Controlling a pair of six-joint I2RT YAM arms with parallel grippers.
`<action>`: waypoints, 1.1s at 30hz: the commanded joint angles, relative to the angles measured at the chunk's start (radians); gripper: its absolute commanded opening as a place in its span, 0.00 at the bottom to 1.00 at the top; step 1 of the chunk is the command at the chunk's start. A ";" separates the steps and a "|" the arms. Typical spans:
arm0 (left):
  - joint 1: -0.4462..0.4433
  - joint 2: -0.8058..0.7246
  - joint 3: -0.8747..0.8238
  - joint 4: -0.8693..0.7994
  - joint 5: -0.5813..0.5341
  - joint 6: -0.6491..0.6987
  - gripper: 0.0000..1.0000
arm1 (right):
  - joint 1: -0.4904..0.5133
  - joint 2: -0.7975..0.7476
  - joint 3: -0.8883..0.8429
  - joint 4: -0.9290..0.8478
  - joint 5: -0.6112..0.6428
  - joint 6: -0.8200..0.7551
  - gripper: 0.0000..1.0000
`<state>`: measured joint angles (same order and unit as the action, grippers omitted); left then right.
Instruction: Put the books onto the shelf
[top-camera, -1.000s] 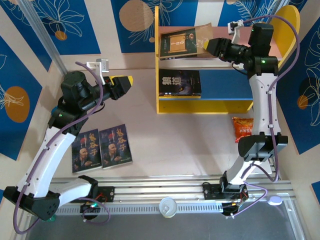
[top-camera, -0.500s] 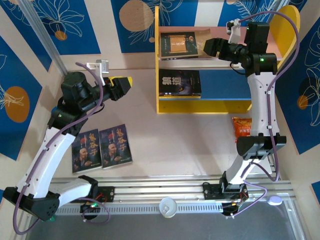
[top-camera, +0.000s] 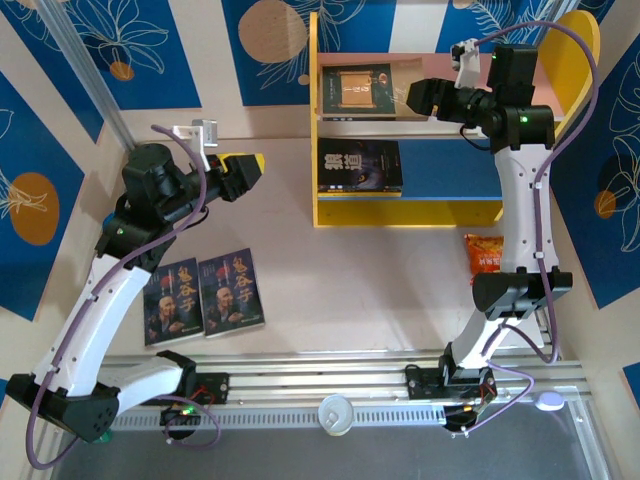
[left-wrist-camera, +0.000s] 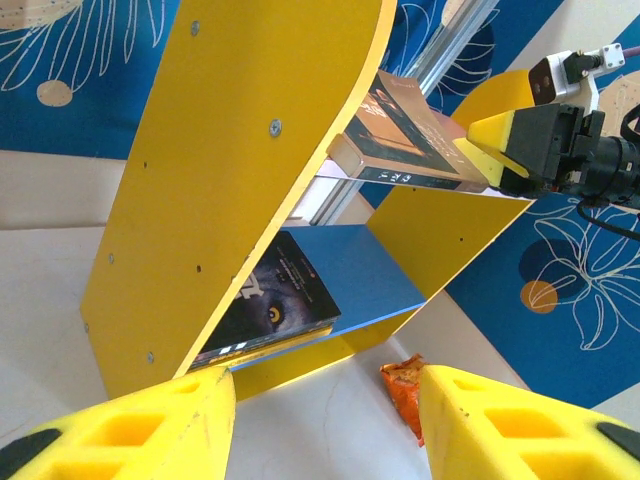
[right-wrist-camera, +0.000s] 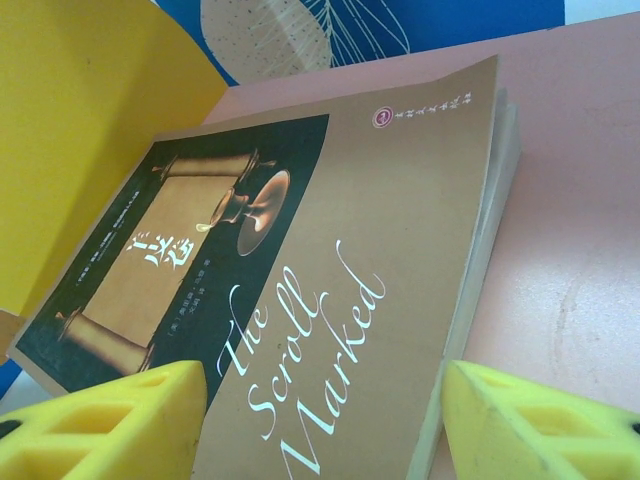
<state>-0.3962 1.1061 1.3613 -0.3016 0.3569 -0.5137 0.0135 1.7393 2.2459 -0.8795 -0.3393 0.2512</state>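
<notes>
Hanging just above the pink upper board of the two-tier wooden shelf with rounded yellow sides, spreads the right claw wide, pinching nothing; leaves the thick brown paperback with a scroll on its cover flat on that board, tucked toward the yellow left side; straddles the book's near edge, touching it nowhere visible; reads as the letting-go end of a placement, laid flat.

Holds the left claw in the air above the pale table, also spread and empty, well apart from every book; aims it toward the shelf, seemingly parked clear of the right arm's work; finds the dark wolf-face paperback lying flat on the blue lower board; cannot tell whether another book hides under the brown one.

Leaves a dark paperback with a bearded man and a second bearded-man paperback side by side on the table, near the left arm, so likely the left claw's job next; calls for a low pinch at one cover's edge, and risks dragging the neighbour along; ignores the small orange snack packet near the shelf's right end.
</notes>
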 joint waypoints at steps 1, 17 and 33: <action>-0.006 -0.022 -0.005 0.002 -0.009 0.020 0.51 | 0.016 0.019 0.039 -0.050 -0.044 -0.003 0.63; -0.006 -0.041 -0.013 -0.013 -0.020 0.033 0.51 | 0.044 0.075 0.103 -0.042 -0.039 0.036 0.63; -0.007 -0.044 -0.016 -0.021 -0.026 0.041 0.51 | 0.053 0.115 0.127 -0.025 -0.040 0.062 0.63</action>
<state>-0.3962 1.0809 1.3525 -0.3229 0.3450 -0.4942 0.0330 1.8194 2.3562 -0.9058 -0.3309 0.2977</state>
